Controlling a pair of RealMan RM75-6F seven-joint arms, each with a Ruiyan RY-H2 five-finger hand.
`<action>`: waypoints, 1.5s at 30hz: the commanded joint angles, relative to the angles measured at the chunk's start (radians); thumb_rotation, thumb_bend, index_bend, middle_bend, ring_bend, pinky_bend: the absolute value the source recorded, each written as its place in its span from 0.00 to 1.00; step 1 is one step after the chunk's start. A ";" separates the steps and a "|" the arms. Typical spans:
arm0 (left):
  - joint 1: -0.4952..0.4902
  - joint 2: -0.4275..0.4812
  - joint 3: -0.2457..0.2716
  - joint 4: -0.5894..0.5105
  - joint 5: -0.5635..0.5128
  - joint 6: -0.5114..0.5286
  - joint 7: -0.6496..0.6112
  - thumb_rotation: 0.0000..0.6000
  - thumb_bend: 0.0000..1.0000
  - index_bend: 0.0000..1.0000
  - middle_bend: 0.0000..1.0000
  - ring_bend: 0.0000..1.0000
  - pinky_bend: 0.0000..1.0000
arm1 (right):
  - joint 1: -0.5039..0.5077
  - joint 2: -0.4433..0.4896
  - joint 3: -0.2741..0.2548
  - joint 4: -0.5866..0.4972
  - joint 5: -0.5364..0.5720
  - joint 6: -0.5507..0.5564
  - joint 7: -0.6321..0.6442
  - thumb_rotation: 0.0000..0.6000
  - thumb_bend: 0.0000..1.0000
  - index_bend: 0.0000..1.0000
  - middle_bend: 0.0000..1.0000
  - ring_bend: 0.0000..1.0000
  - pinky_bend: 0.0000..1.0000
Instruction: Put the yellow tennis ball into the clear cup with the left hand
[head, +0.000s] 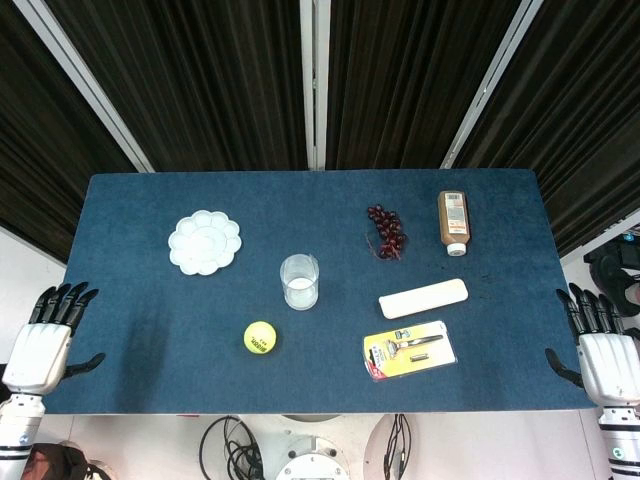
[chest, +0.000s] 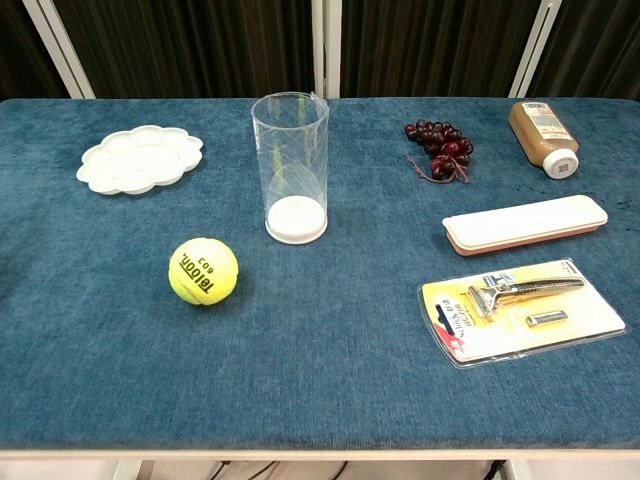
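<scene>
L hand (head: 45, 345) open, empty, off table edge; ball (head: 260, 337) just front-left of cup (head: 299, 281), upright, so easy drop-in. R hand (head: 603, 350) open, idle.

- Left hand (head: 45, 340): black fingers, slim and segmented; palm block white, glossy, boxy with rounded corners.
- Black thumb juts from the side of the white block.
- Left wrist (head: 14, 425) below the block: white cylinder with dark ring bands, light grey sections between.
- Right hand (head: 600, 345): same build. Black fingers, white glossy palm shell, black thumb at its inner side.
- Right wrist (head: 620, 445): white cylinder, dark bands, small dark mark on the casing; too small to read.
- No cables or screws can be made out on either hand at this size.
- Chest view shows neither hand.
</scene>
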 joint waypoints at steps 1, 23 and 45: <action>0.002 0.003 0.000 -0.006 -0.001 0.002 -0.007 1.00 0.13 0.11 0.05 0.00 0.00 | 0.003 -0.003 -0.001 0.004 -0.003 -0.003 -0.002 1.00 0.22 0.00 0.00 0.00 0.00; -0.123 -0.033 0.025 -0.083 0.134 -0.142 0.002 1.00 0.13 0.11 0.05 0.00 0.01 | 0.003 -0.006 0.004 0.014 -0.011 0.005 0.010 1.00 0.22 0.00 0.00 0.00 0.00; -0.415 -0.365 -0.018 0.073 0.096 -0.475 -0.034 1.00 0.16 0.11 0.10 0.03 0.12 | -0.015 0.013 -0.004 0.019 -0.013 0.020 0.042 1.00 0.22 0.00 0.00 0.00 0.00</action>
